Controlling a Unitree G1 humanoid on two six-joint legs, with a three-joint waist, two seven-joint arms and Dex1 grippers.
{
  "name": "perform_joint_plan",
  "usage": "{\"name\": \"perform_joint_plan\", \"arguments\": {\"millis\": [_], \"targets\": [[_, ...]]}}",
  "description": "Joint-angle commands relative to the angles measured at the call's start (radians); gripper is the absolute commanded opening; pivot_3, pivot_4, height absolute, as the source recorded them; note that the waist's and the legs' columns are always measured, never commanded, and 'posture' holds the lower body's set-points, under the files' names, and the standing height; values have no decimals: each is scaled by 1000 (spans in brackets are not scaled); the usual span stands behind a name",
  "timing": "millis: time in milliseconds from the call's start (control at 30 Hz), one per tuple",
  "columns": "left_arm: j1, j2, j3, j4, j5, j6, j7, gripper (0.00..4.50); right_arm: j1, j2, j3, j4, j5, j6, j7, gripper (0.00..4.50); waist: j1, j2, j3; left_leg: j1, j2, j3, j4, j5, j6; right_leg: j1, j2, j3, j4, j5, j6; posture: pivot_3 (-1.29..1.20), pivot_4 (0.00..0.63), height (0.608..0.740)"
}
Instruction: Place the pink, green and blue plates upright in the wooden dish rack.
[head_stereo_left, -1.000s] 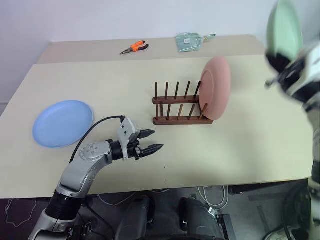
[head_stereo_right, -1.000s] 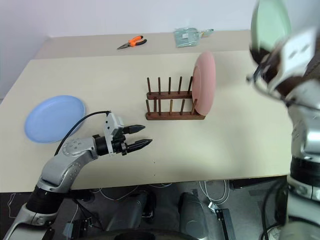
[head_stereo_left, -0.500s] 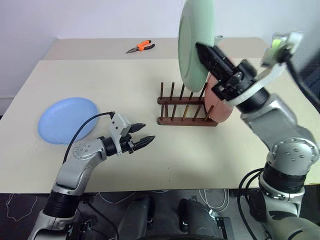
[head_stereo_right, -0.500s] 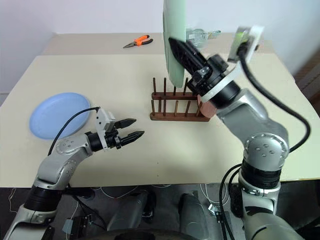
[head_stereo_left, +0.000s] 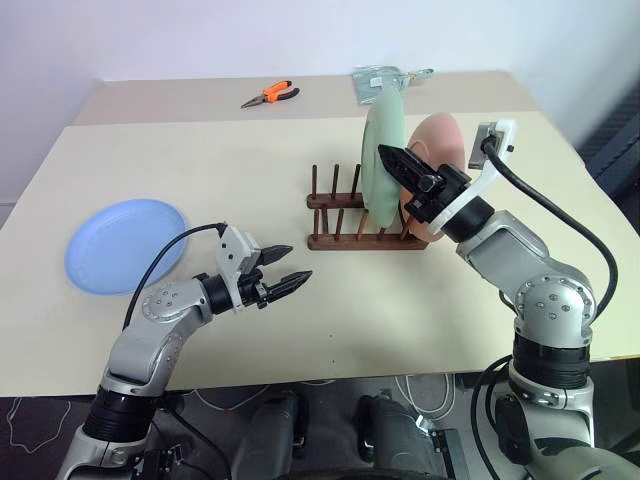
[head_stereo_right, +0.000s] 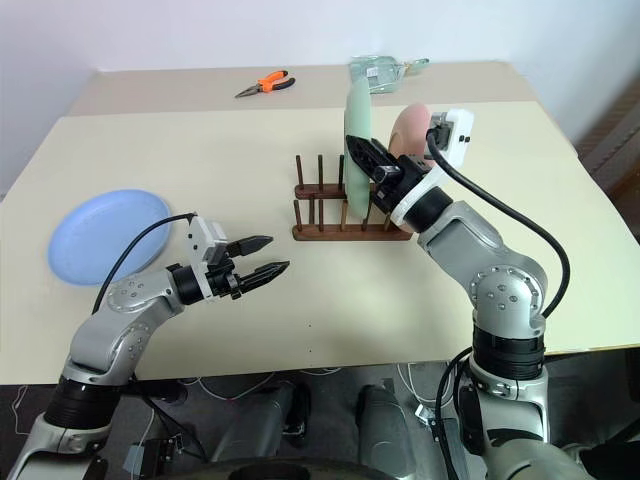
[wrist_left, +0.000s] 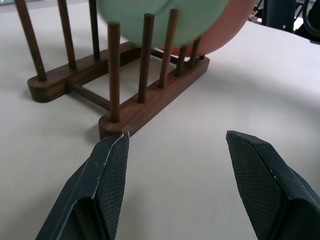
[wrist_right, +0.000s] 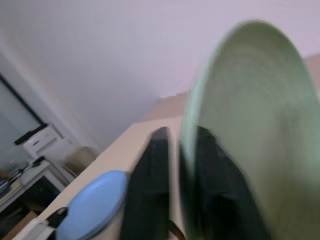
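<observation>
Down came the right claw (head_stereo_left: 398, 160) from high on the right, and the green plate (head_stereo_left: 383, 160) was going down upright into the rack (head_stereo_left: 362, 215) beside the pink plate (head_stereo_left: 437, 170), rim pinched though the grip looked to be easing. One racked, then; the blue plate (head_stereo_left: 126, 245) lay flat far left. The left claw (head_stereo_left: 288, 268) hovered spread and empty. Its wrist view showed the green rim between the pegs, as did the head views.

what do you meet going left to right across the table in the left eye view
blue plate → left gripper → wooden dish rack → green plate → pink plate
</observation>
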Motion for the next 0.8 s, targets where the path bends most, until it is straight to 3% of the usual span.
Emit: {"name": "perform_joint_plan", "arguments": {"millis": [33,67,300,333,433,467,600,700,800], "targets": [[-2,4,25,-36,-14,-2,3,3182,-46,-15,4,-26,-75,-35,20,2608,0,0,0,0,0,0,0,0,0,0,0,0,0,0,0,0,150,740],[-2,3,25,-36,-14,1,6,3182,-55,-34,17,-29,-116,-44,41,2966,0,0,0,0,0,0,0,0,0,0,0,0,0,0,0,0,150,740],[-5,0,43,-41,-37,48,28,3182,-116,-138,69,-21,-319,-99,175,2966,2,0,0,-1,0,0,0,0,0,-1,0,0,0,0,0,0,150,740],[-7,-2,51,-39,-46,56,30,3421,-126,-148,75,-14,-342,-102,192,3021,1,0,0,-1,0,0,0,0,0,-1,0,0,0,0,0,0,150,740],[-28,-19,93,-17,-59,62,70,4435,-163,-196,110,19,-468,-142,232,3886,1,0,0,-1,0,0,0,0,0,-2,0,0,0,0,0,0,150,740],[-35,-24,110,-11,-62,62,85,4500,-174,-205,120,29,-493,-150,252,4370,1,0,0,-1,0,0,1,0,0,-1,0,0,0,0,0,0,150,740],[-45,-23,156,3,-22,22,141,4500,-207,-237,171,34,-579,-181,338,4446,2,0,0,-1,0,0,1,0,0,-1,1,0,0,1,2,0,150,740],[-68,-32,225,63,57,-34,273,4500,-233,-253,239,33,-716,-294,399,4446,2,0,0,-2,0,1,1,0,0,-1,1,-1,0,2,3,0,150,740],[-145,-73,385,163,125,-59,559,4500,-255,-255,316,-1,-752,-344,519,4446,2,-1,0,-2,0,1,1,1,-1,-2,1,-1,1,2,4,0,150,740]]}}
